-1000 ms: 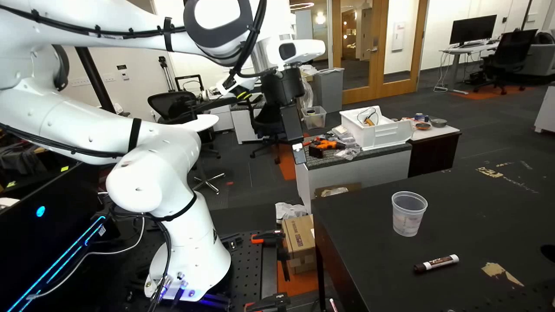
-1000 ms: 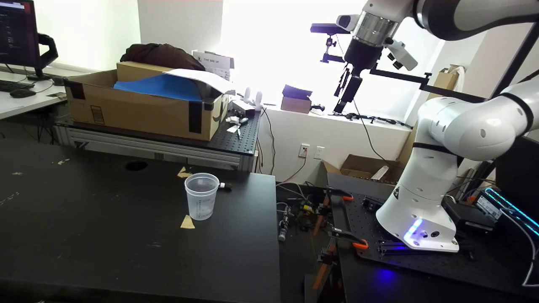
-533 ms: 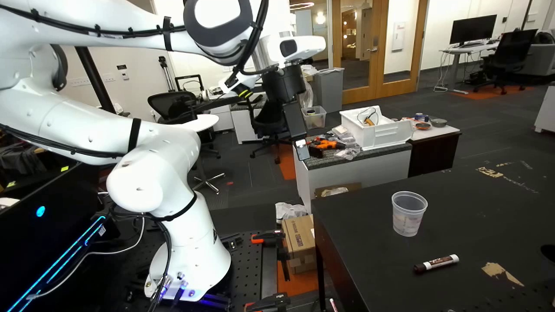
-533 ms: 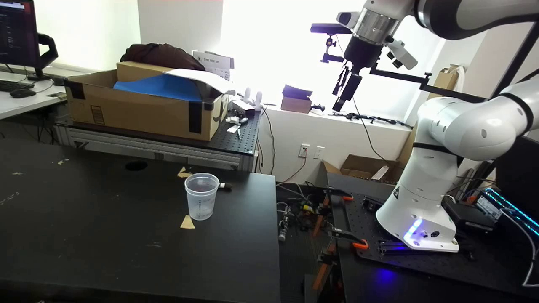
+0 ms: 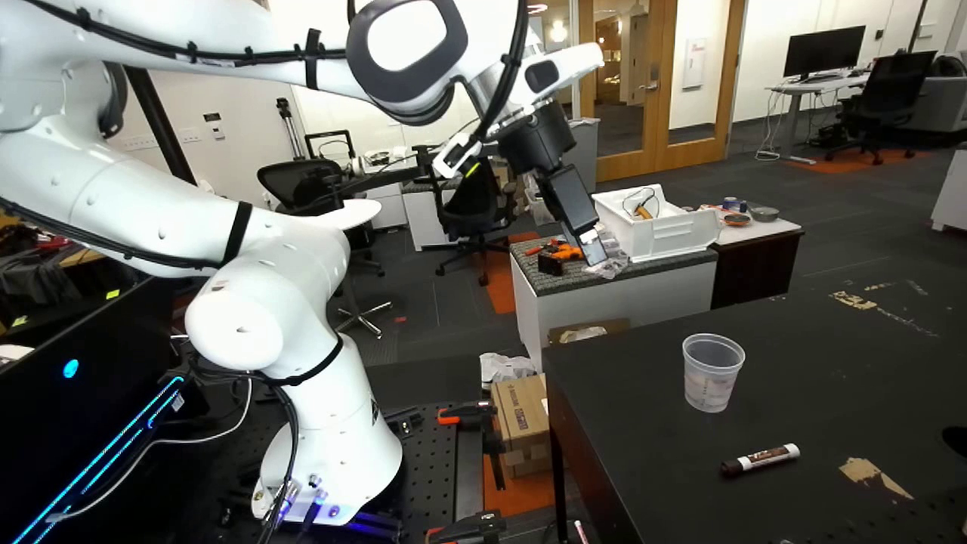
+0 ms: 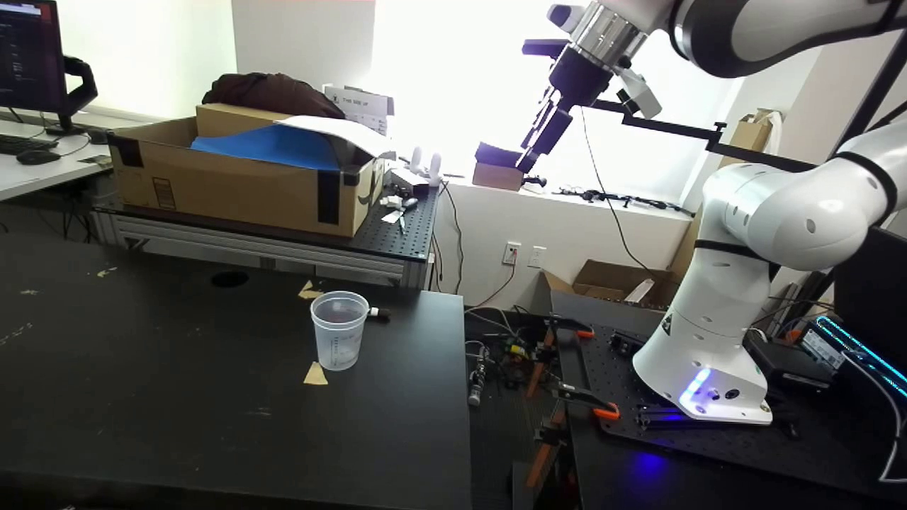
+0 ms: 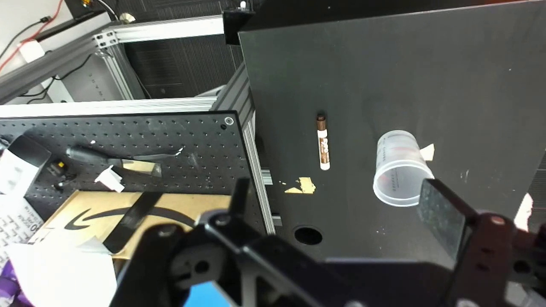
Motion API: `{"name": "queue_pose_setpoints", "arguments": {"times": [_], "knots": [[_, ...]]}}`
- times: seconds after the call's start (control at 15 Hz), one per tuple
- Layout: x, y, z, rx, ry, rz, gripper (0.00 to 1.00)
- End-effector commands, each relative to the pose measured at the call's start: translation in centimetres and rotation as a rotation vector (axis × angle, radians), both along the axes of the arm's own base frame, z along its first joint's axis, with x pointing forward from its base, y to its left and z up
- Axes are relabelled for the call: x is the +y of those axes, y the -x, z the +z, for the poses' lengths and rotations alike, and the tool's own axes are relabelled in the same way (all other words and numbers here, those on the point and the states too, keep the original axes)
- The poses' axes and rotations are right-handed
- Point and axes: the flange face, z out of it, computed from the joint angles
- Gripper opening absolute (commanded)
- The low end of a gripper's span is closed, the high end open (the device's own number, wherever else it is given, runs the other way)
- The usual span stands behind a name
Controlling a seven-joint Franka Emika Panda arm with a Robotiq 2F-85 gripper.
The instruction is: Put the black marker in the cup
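Observation:
The black marker lies flat on the black table, with a dark brown-black cap and a white band with a brown label. In an exterior view the cup hides most of it, and only one end of the marker shows. The marker is fully seen in the wrist view. The translucent cup stands upright beside it, apart from it; it also shows in an exterior view and in the wrist view. My gripper is open and empty, tilted, high up and short of the table.
The black table has a round hole and tan scraps. A cardboard box with a blue sheet stands on a perforated bench beside it. A gap with clamps separates table and robot base. A white bin stands beyond.
The arm has swung towards the table, rightward in an exterior view and leftward in another, and the gripper is tilted more. The cup and marker have not moved.

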Motion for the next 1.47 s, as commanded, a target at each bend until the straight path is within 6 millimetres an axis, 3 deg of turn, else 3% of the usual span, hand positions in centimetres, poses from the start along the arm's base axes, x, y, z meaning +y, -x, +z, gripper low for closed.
{"name": "queue_pose_setpoints", "arguments": {"times": [0.0, 0.4, 0.8, 1.2, 1.27, 1.4], "knots": [[-1.1, -3.2, -3.2, 0.017, -0.018, 0.003, 1.0], [-1.4, -6.9, -8.5, 0.079, -0.042, 0.012, 1.0], [-2.0, -8.9, -12.9, 0.131, -0.065, 0.011, 1.0], [-2.0, -10.6, -16.0, 0.148, -0.053, -0.006, 1.0], [-1.8, -9.4, -15.4, 0.137, -0.075, 0.017, 1.0], [-2.0, -9.8, -16.1, 0.155, -0.065, 0.013, 1.0]]}}
